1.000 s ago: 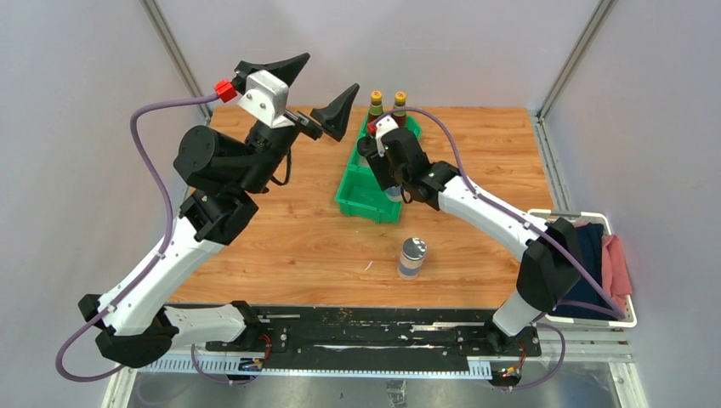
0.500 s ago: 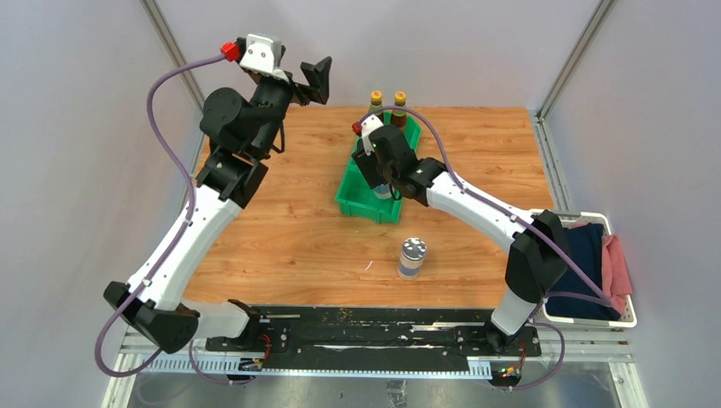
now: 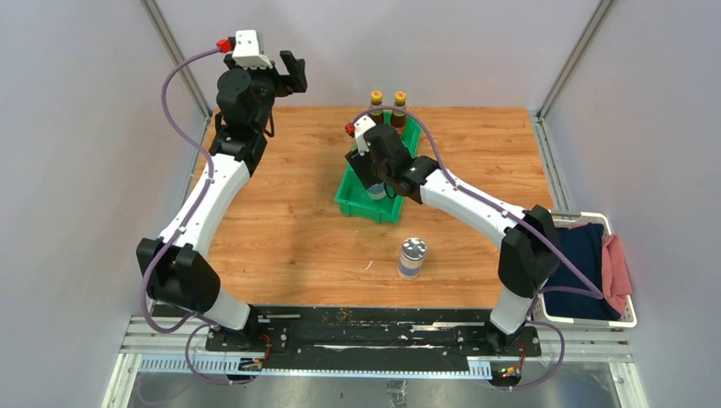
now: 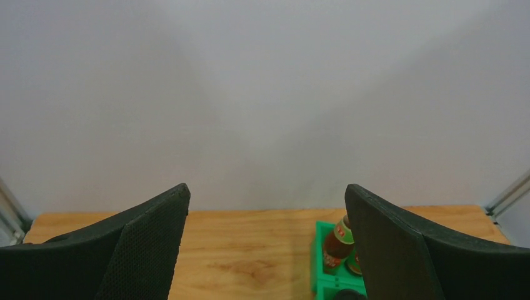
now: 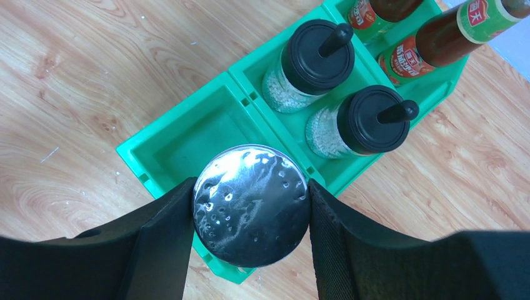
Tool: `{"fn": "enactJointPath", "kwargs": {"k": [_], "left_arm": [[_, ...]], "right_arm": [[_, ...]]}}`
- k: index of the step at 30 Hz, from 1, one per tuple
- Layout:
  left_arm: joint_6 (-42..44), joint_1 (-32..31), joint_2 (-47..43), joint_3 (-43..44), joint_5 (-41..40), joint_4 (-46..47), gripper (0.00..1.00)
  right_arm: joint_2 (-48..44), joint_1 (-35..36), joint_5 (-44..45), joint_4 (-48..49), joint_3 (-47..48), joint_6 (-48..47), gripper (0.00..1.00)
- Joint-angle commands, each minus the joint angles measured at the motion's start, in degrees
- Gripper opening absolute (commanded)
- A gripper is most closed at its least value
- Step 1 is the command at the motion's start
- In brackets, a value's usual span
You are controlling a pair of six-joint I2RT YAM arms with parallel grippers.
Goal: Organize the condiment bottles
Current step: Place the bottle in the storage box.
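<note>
Wood table (image 3: pixel 281 229) | right tool (image 5: pixel 250 187) grips jar (image 5: pixel 250 215) over green bin (image 5: pixel 206 128) | left tool (image 4: pixel 267 190) released | 2 shakers (image 5: pixel 315 56) adjacent

White links (image 3: pixel 208 191) w/ black joints (image 3: pixel 234 89) — purple cables (image 3: pixel 170 76), red plugs (image 3: pixel 224 44), black textured fingers (image 4: pixel 150 250).

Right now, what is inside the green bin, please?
Middle compartment: two black-capped shakers. Far compartment: two sauce bottles. The gripped silver-lidded jar hides part of the near compartment.

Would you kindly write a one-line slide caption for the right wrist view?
Right gripper holds a silver-lidded jar over the green bin's empty compartment.
</note>
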Motion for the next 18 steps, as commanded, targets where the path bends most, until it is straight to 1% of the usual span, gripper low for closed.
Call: {"fn": "enactJointPath", "kwargs": {"k": [1, 10, 18], "left_arm": [[-1.72, 1.58, 2.42, -3.25, -0.08, 4.83, 0.97], [-0.06, 2.7, 4.87, -11.14, -1.09, 14.32, 0.97], [0.14, 2.8, 5.5, -13.84, -1.65, 17.7, 0.97]], "right_arm": [[0.24, 1.02, -1.66, 3.36, 3.18, -1.33, 0.0], [0.39, 1.6, -3.82, 4.62, 3.24, -1.43, 0.0], [0.65, 1.84, -5.08, 6.47, 2.52, -0.83, 0.0]]}}
